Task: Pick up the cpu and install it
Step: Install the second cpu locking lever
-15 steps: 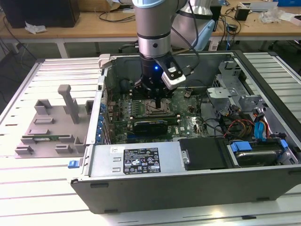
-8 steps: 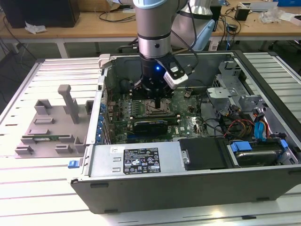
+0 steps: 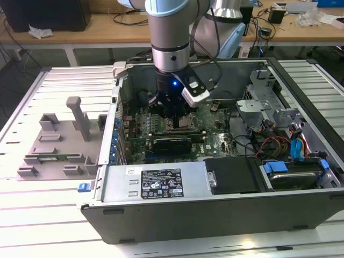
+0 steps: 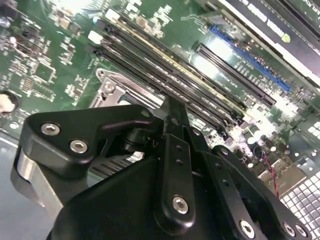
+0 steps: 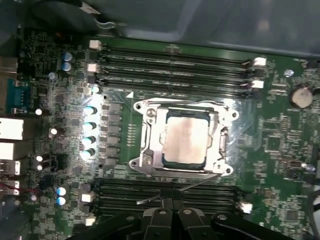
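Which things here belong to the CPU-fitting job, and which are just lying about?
Job:
- cpu, sitting in the socket
- motherboard
- hand, low over the board beside the socket

Lying about:
- grey tray outside the case
- black drive bay
- blue cables
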### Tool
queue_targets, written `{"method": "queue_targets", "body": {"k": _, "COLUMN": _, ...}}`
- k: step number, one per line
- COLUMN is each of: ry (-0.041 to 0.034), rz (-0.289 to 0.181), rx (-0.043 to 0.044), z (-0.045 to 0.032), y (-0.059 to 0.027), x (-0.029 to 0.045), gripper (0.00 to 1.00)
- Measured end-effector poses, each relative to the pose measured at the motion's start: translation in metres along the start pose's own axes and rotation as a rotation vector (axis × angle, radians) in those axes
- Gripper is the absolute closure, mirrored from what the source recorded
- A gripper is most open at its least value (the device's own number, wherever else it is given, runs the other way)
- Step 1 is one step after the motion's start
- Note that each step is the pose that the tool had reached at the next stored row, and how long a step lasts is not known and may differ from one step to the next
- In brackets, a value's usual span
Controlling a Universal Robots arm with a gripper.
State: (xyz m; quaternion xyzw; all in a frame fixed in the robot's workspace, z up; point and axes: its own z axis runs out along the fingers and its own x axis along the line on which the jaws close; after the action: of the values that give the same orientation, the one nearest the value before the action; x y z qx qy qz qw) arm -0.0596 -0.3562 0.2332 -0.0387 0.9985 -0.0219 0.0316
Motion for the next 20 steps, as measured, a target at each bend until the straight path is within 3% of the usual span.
{"method": "queue_targets", "body": {"k": 9, "ry": 0.0002, "rz": 0.004, "rx": 0.0002, "z": 0.0094, "y": 0.0012, "x": 0.0104, "gripper": 0.89}}
{"method": "queue_targets", "body": {"k": 12, "ry": -0.0007, "rz": 0.004, "rx": -0.0094, "z": 0.0097, "y": 0.0004, "x": 0.0106, "gripper": 0.89}}
{"method": "queue_targets", "body": {"k": 18, "ry": -0.0011, "rz": 0.005, "rx": -0.0161, "z": 0.0108, "y": -0.0061, "x": 0.0131, "gripper": 0.89}}
{"method": "queue_targets", "body": {"k": 20, "ry": -0.0017, "rz": 0.005, "rx": -0.0241, "z": 0.0111, "y": -0.0072, "x": 0.0143, "gripper": 0.89}}
